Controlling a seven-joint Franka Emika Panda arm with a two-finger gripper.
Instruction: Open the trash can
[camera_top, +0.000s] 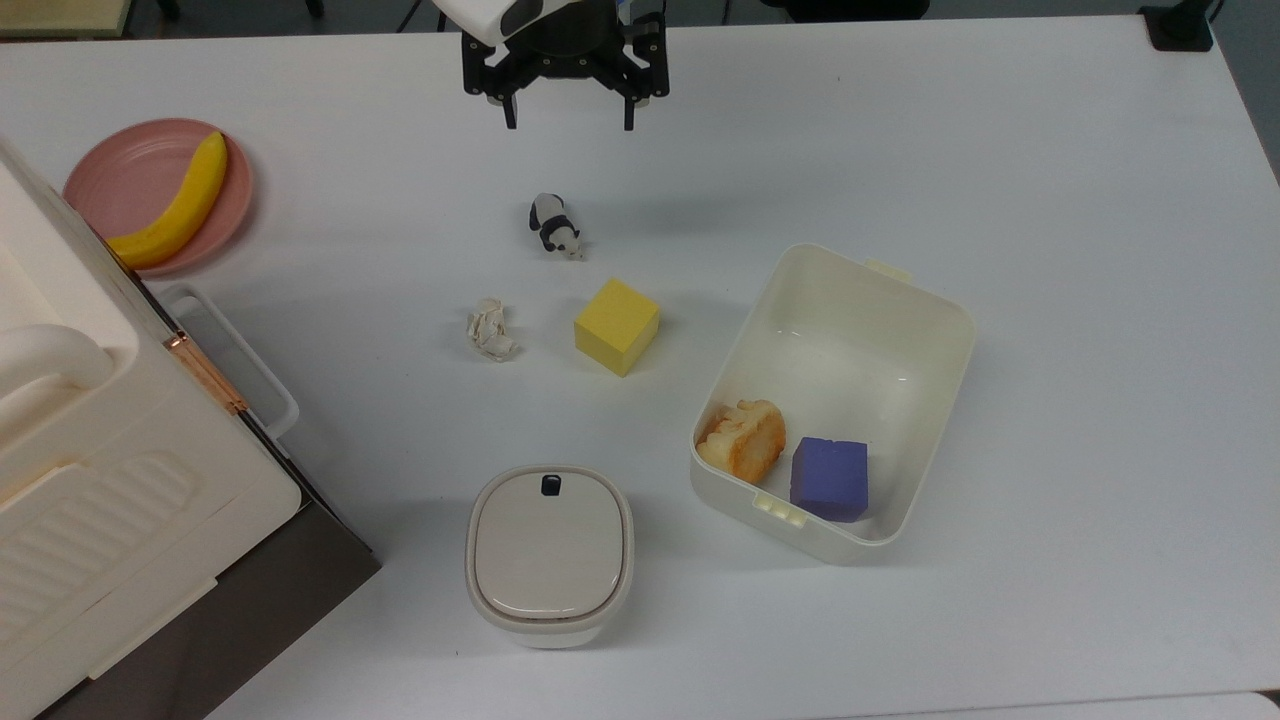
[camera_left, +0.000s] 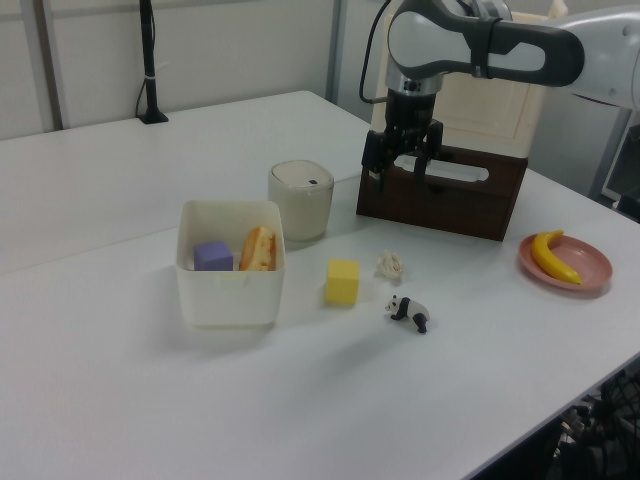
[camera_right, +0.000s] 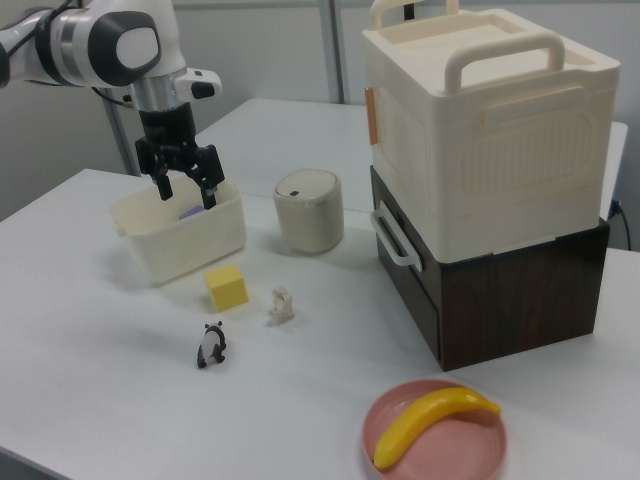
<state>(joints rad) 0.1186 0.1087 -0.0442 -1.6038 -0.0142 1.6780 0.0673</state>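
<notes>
The trash can (camera_top: 549, 553) is a small cream rounded-square bin with a beige lid lying flat and shut; a black button (camera_top: 550, 484) sits at its rim. It also stands in the left view (camera_left: 300, 199) and the right view (camera_right: 309, 209). My gripper (camera_top: 569, 123) hangs open in the air at the top view's upper middle, far from the bin and above the toy panda (camera_top: 553, 226). Nothing is between its fingers. The left view shows the gripper (camera_left: 400, 176) to the right of the bin; the right view shows the gripper (camera_right: 186, 191) to its left.
A lidless cream tub (camera_top: 940, 330) holds a bread piece (camera_top: 743, 440) and a purple block (camera_top: 829, 478). A yellow cube (camera_top: 616, 326) and crumpled paper (camera_top: 490, 330) lie mid-table. A pink plate (camera_top: 120, 180) carries a banana (camera_top: 178, 205). A big white ribbed box (camera_top: 90, 480) stands on a brown drawer unit (camera_right: 505, 290).
</notes>
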